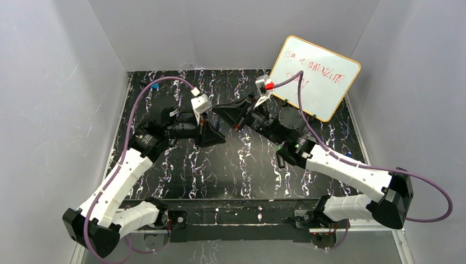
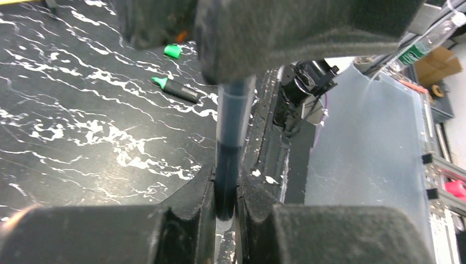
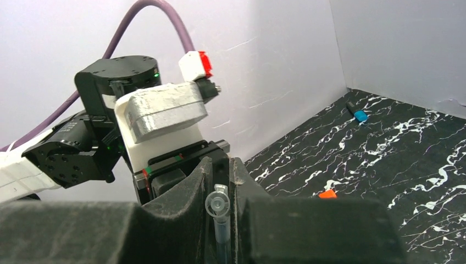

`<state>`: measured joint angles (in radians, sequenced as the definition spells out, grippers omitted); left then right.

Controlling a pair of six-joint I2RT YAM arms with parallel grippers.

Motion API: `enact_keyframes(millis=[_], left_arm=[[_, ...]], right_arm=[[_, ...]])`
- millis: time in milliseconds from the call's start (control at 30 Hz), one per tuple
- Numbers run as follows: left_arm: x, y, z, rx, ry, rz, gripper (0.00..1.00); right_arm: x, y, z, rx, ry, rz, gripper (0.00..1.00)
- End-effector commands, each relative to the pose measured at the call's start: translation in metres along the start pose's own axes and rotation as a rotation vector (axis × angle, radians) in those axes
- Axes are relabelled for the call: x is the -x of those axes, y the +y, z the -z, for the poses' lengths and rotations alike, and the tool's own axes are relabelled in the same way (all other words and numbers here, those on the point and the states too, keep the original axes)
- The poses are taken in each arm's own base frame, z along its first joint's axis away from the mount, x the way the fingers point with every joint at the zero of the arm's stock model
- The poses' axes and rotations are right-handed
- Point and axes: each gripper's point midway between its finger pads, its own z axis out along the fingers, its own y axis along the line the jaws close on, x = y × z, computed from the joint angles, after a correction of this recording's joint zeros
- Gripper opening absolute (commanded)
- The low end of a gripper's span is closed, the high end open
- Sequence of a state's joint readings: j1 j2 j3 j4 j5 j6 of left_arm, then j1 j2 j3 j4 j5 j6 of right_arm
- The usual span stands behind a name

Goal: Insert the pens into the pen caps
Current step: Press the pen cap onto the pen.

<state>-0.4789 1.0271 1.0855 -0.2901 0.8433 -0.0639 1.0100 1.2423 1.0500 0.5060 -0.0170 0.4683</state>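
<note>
Left pincer (image 2: 225,192) clamps one slim dark pen (image 2: 231,132) above the black marbled desk (image 2: 82,110). Right pincer (image 3: 221,176) grips one clear plastic tube (image 3: 218,208). Lying on the desk: one green-tipped black marker (image 2: 177,90), one green plastic cap (image 2: 172,51), one orange plastic cap (image 3: 327,193), one blue plastic cap (image 3: 360,115).

Left arm (image 1: 118,176), right arm (image 1: 346,168): white link shells, black joint housings. One purple cable (image 3: 184,30) per arm. Left gripper (image 2: 225,187), right gripper (image 3: 220,176): black, coarse-textured wedge fingers. White camera block (image 1: 200,103) at each wrist, red-marked plug (image 1: 268,85).
</note>
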Motion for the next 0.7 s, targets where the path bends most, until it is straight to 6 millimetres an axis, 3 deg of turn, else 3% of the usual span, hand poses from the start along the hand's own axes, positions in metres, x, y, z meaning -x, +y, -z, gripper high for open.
enact_keyframes(millis=[0, 267, 433, 667], left_arm=[[0.098, -0.012, 0.011, -0.017, -0.247, -0.248, 0.00], [0.072, -0.008, 0.012, -0.006, -0.146, -0.253, 0.00], [0.069, -0.007, 0.015, 0.013, -0.133, -0.265, 0.00], [0.064, -0.005, 0.016, 0.025, -0.126, -0.259, 0.00]], right_arm=[[-0.200, 0.026, 0.072, 0.089, 0.721, -0.182, 0.01], [-0.212, 0.024, 0.097, 0.071, 0.840, -0.158, 0.01], [-0.216, 0.020, 0.111, 0.044, 0.886, -0.156, 0.01], [-0.209, 0.015, 0.104, 0.014, 0.854, -0.122, 0.01]])
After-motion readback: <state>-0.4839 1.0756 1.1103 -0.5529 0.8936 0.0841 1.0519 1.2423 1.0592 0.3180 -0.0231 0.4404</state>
